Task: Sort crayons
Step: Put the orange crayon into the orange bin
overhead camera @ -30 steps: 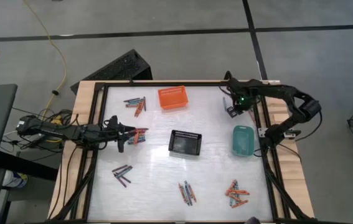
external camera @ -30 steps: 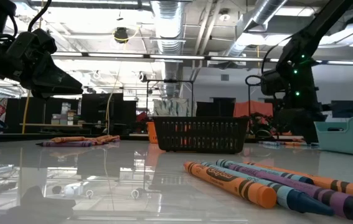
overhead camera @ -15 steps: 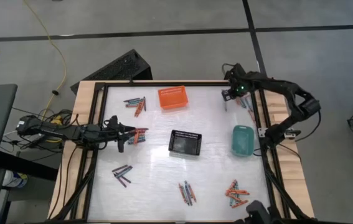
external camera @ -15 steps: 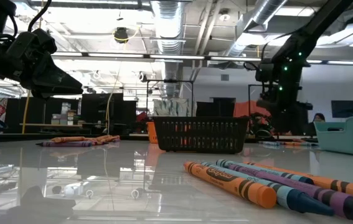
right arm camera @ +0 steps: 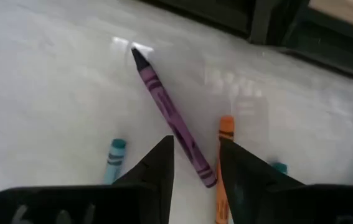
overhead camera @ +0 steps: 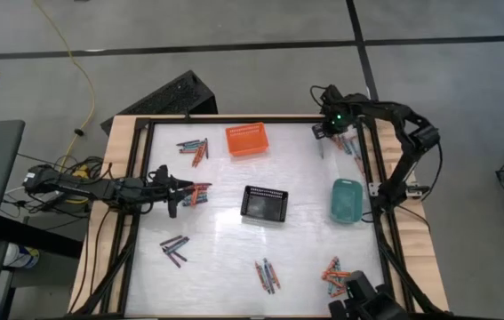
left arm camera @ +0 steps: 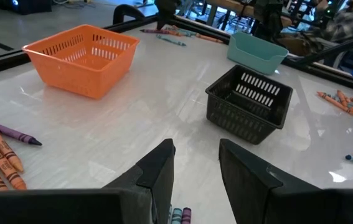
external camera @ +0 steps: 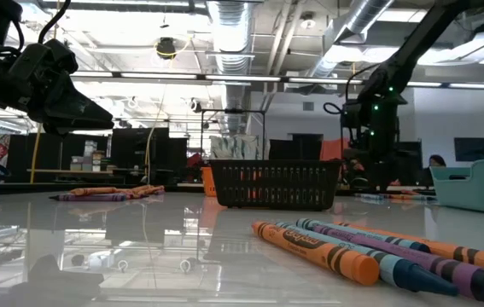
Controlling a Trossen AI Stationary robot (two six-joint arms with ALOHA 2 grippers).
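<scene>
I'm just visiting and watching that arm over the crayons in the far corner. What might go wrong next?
The right gripper hangs open over a purple crayon, with an orange crayon and a teal crayon close beside it. Closing could catch two at once or nudge them aside. The purple one lies slanted across the fingers, so it might twist or slip. The table frame is near, leaving little room.

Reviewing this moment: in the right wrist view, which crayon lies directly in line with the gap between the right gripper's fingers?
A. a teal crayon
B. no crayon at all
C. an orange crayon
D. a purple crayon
D: the purple crayon runs down into the gap of the right gripper, while the orange crayon and the teal crayon lie off to either side of the fingers.
</scene>
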